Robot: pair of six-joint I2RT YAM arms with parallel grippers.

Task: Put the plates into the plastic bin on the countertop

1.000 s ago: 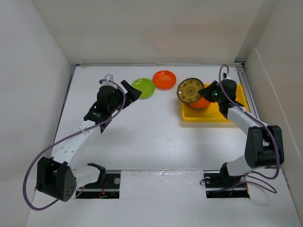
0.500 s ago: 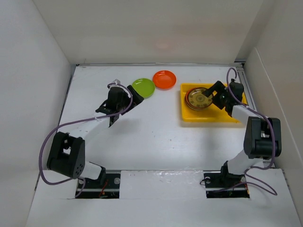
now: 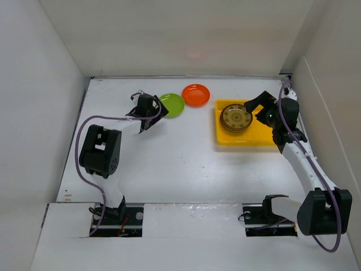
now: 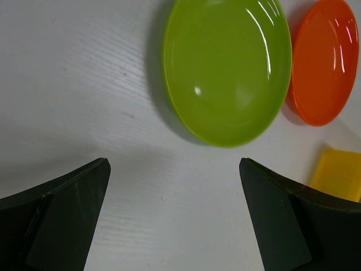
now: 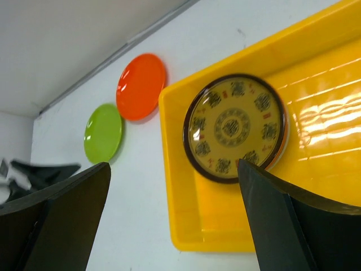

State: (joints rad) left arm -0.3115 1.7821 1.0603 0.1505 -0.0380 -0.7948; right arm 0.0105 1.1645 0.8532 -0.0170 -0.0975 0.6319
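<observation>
White walls (image 3: pixel 39 113) left, back and right. White ledge (image 3: pixel 192 243) along near edge; glossy strip (image 3: pixel 192 211) between two dark cutouts (image 3: pixel 134 221).

A plate (image 3: pixel 236 117) lies in the bin (image 3: pixel 242 138).

Enclosure: white back wall (image 3: pixel 186 34) across top of frame, white L wall (image 3: pixel 34 113), white R wall (image 3: pixel 333 84). Countertop (image 3: pixel 180 169) flat, white; faint grain visible in left wrist view. Thin grey seam (image 3: pixel 186 76) where countertop meets back wall. Light even, diffuse, shadows soft. Faint pinkish spot (image 3: pixel 194 55) on back wall, upper ctr.
</observation>
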